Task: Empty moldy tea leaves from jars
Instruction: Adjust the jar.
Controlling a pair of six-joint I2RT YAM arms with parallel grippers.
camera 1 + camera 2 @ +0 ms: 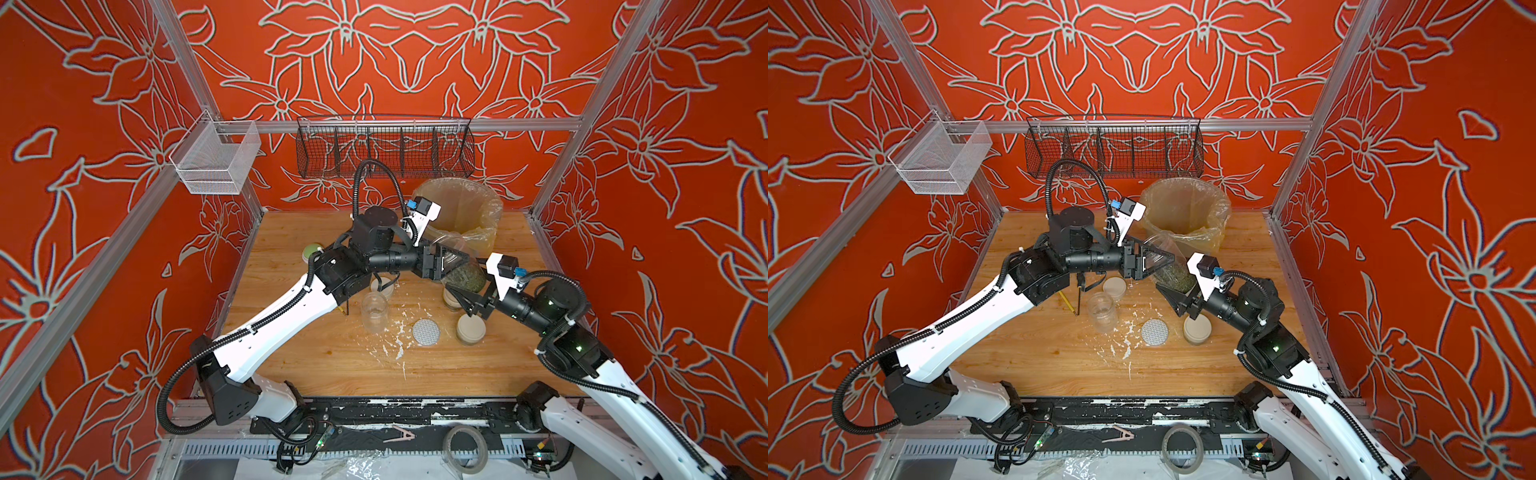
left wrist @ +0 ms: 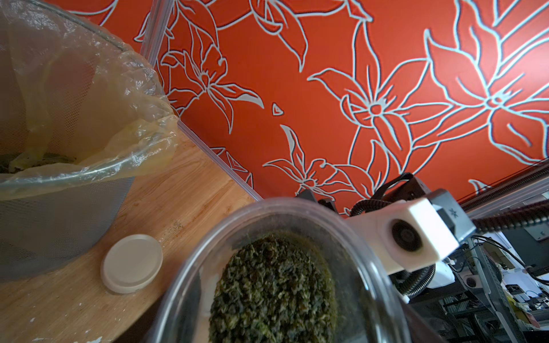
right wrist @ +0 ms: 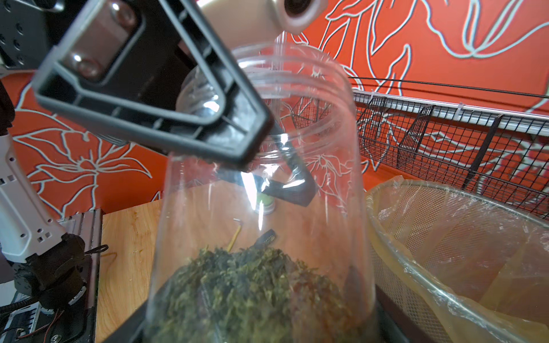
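A tall clear jar (image 1: 462,266) without a lid hangs tilted above the table, just in front of the bin. Moldy tea leaves (image 1: 468,281) fill its lower end, dark and crumbly in both wrist views (image 2: 273,291) (image 3: 252,291). My left gripper (image 1: 452,259) is shut on the jar's upper part; one of its fingers (image 3: 208,133) lies on the glass and the other shows through it. My right gripper (image 1: 462,300) is shut on the jar's base. An empty open jar (image 1: 374,311) stands at mid-table. A short jar with a cream lid (image 1: 471,328) stands by the right arm.
The grey mesh bin (image 1: 461,216) with its yellowish liner stands at the back right. A grey-dotted lid (image 1: 426,332) and a cream lid (image 1: 381,286) lie loose on the wood among white paint flecks. A pencil (image 1: 1066,301) lies under the left arm. Wire baskets hang on the back rail.
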